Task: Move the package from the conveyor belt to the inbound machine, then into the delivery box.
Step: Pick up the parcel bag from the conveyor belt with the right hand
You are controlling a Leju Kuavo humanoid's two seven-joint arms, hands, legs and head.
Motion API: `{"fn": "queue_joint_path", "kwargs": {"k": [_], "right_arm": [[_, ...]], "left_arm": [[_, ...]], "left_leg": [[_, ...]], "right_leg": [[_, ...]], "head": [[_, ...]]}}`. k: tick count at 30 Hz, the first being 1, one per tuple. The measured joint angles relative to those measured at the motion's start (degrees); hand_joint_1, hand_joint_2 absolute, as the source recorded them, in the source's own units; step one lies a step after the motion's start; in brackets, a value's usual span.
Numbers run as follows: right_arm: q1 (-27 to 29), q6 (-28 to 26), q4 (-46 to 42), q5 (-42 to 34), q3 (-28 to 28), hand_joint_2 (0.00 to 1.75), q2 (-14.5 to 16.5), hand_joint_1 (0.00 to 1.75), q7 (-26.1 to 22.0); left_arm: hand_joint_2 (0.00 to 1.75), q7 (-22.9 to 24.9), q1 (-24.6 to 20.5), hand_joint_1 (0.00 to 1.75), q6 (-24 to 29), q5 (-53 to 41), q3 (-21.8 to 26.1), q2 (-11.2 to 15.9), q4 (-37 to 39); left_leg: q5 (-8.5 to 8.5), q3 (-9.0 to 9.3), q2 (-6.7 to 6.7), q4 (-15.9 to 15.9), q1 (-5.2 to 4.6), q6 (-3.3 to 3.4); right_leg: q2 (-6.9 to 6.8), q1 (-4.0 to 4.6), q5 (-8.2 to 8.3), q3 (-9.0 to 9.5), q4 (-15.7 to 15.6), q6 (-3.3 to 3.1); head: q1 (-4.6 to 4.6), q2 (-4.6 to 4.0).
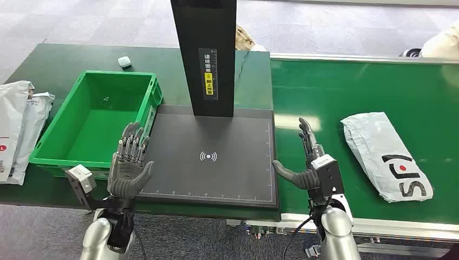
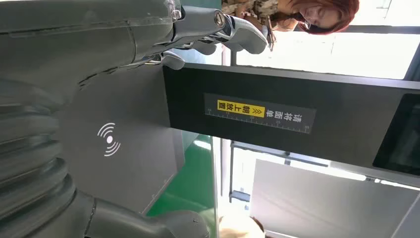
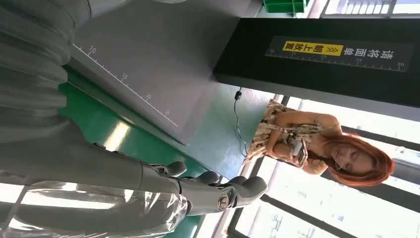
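Observation:
A grey-white plastic package [image 1: 385, 155] with dark lettering lies on the green conveyor belt [image 1: 346, 92], to the right of my right hand [image 1: 309, 158]. That hand is held up, fingers apart, holding nothing, at the belt's near left edge. The inbound machine's dark grey scan plate [image 1: 211, 157] lies in the middle, with a black post [image 1: 208, 54] rising behind it. The green delivery box [image 1: 97, 120] stands empty to the left. My left hand [image 1: 130, 161] is raised and spread over the plate's near left corner, beside the box. The plate [image 2: 124, 144] and the post [image 2: 277, 119] show past my left hand's fingers [image 2: 223, 29].
Several white mail bags [image 1: 19, 127] lie at the table's far left edge. A small white object [image 1: 124, 62] sits on the green table behind the box. A person [image 3: 317, 144] stands beyond the machine, holding a phone.

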Motion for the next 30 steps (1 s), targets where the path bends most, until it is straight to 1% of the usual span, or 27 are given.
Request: {"fn": "queue_joint_path", "kwargs": {"k": [9,13,15,17,19,22,24,27,30], "right_arm": [[-0.27,-3.67,-0.45,4.35,-0.26,1.75,-0.22,0.00,1.27],[-1.89,-8.78,-0.46,11.76,-0.99,1.75,-1.47,0.00,4.67],[-4.15,-10.80,0.33,16.30,-1.86,1.75,-3.12,0.00,7.04],[-7.50,-11.93,2.65,20.67,-3.06,1.75,-5.68,0.00,9.04],[-11.25,-11.71,6.19,23.20,-4.33,1.75,-8.61,0.00,9.87],[-16.23,-9.59,12.60,24.39,-5.46,1.75,-13.02,0.00,9.52],[-18.08,-9.09,15.83,25.29,-5.55,1.75,-15.44,0.00,9.21],[-19.45,-9.02,18.69,26.02,-5.38,1.75,-17.82,0.00,9.28],[-20.15,-9.03,20.42,26.10,-5.23,1.75,-19.14,0.00,9.43]], "left_arm": [[1.75,-0.02,-0.23,0.00,-0.04,0.00,-0.03,0.00,0.00],[1.75,-0.02,-0.23,0.00,-0.04,-0.02,-0.03,0.00,0.00],[1.75,-0.04,-0.23,0.00,-0.04,-0.15,-0.02,0.01,0.00],[1.75,-0.11,-0.24,0.00,-0.01,-0.33,0.00,0.03,0.00],[1.75,-0.18,-0.22,0.00,0.07,-0.40,0.05,0.09,0.00],[1.75,-0.20,-0.16,0.00,0.11,-0.38,0.15,0.20,0.00],[1.75,-0.20,0.01,0.00,0.11,-0.35,0.21,0.28,0.00],[1.75,-0.20,0.37,0.00,0.11,-0.35,0.33,0.36,-0.02],[1.75,-0.20,0.57,0.00,0.09,-0.35,0.38,0.37,-0.02]], "left_leg": [[0.00,0.00,0.00,0.00,0.00,0.00],[0.00,0.00,0.00,0.00,0.00,0.00],[0.01,0.00,0.00,0.01,0.00,0.02],[0.04,-0.01,0.00,0.03,-0.02,0.07],[0.08,-0.02,-0.01,0.06,-0.04,0.12],[0.10,-0.03,-0.04,0.10,-0.07,0.15],[0.10,-0.05,-0.12,0.10,-0.07,0.16],[0.10,-0.07,-0.18,0.10,-0.07,0.16],[0.09,-0.07,-0.18,0.09,-0.07,0.15]], "right_leg": [[0.00,0.00,0.00,0.00,0.00,0.00],[0.00,-0.02,0.02,0.00,0.00,0.02],[0.00,-0.04,0.04,0.01,0.00,0.04],[0.00,-0.08,0.08,0.01,0.00,0.09],[0.00,-0.12,0.12,0.03,0.00,0.14],[-0.05,-0.14,0.15,0.05,0.00,0.20],[-0.15,-0.14,0.15,0.06,0.00,0.20],[-0.21,-0.13,0.14,0.06,0.00,0.20],[-0.20,-0.10,0.12,0.05,0.00,0.19]], "head": [[0.01,0.00],[0.00,0.00],[0.00,0.00],[0.01,0.00],[0.02,0.00],[0.02,0.00],[0.02,0.00],[0.00,0.00],[0.00,0.00]]}}
